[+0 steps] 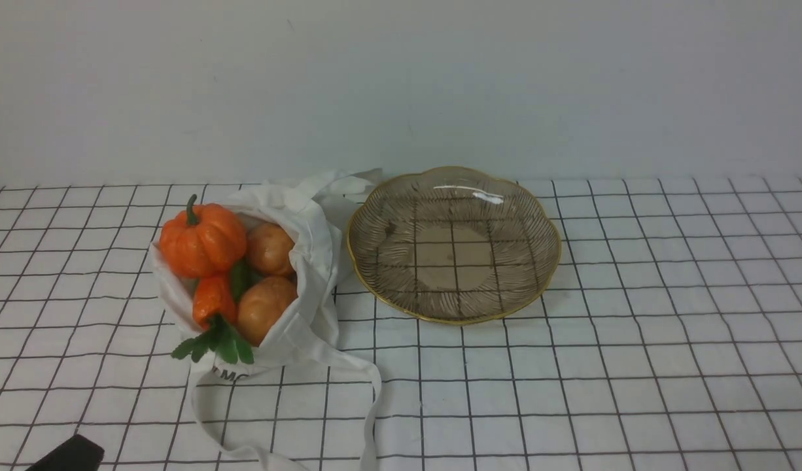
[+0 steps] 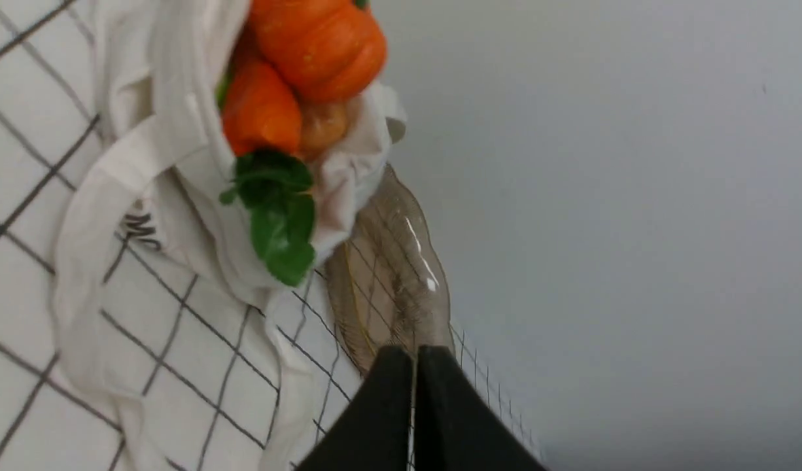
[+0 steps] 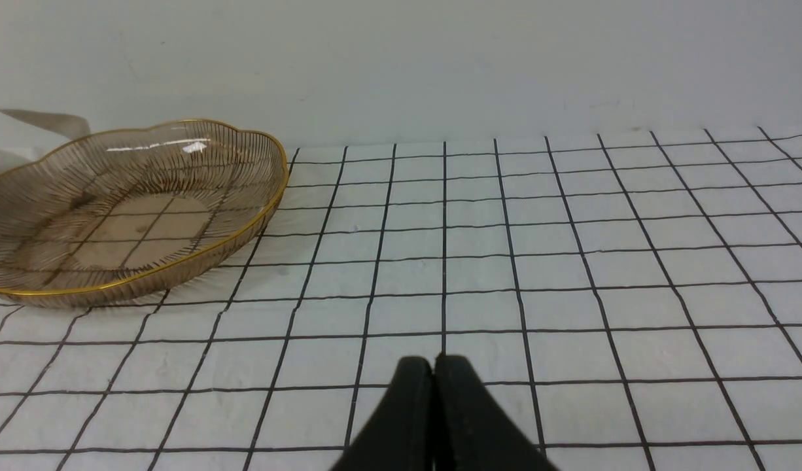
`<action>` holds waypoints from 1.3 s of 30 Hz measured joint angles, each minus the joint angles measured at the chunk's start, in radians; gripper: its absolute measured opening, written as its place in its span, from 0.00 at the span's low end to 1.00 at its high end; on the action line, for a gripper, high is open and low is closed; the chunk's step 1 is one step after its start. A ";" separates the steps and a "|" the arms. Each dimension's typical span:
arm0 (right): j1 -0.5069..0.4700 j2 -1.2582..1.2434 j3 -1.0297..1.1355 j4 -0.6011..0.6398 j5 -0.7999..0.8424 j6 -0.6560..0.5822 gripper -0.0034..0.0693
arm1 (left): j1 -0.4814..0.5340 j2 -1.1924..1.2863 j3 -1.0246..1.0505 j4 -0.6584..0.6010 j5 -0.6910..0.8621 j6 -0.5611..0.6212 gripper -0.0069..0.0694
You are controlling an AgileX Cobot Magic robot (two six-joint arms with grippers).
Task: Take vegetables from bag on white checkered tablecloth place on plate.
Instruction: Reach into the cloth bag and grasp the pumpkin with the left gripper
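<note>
The white cloth bag [image 1: 309, 261] lies open on the checkered tablecloth [image 1: 636, 366] at the left. In it sit an orange pumpkin [image 1: 203, 243], a carrot [image 1: 212, 299] with green leaves, two potatoes [image 1: 269, 248] [image 1: 263, 307] and a green pod [image 1: 239, 280]. The empty glass plate [image 1: 453, 243] stands right of the bag. My left gripper [image 2: 414, 356] is shut and empty, near the front left, short of the bag [image 2: 178, 216]; its tip shows in the front view [image 1: 67, 454]. My right gripper [image 3: 434, 363] is shut and empty over bare cloth, right of the plate [image 3: 129, 209].
A plain white wall [image 1: 401, 85] rises just behind the bag and plate. The bag's long strap handles [image 1: 368, 392] trail toward the front edge.
</note>
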 joint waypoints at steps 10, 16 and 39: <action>0.000 0.000 0.000 0.000 0.001 0.000 0.03 | -0.003 0.654 -0.628 0.454 0.611 0.152 0.08; 0.000 0.000 0.000 0.000 0.001 0.000 0.03 | -0.003 1.003 -0.890 0.728 0.696 0.146 0.12; 0.000 0.000 0.000 0.000 0.001 0.000 0.03 | -0.004 1.645 -1.112 0.687 0.079 0.320 0.87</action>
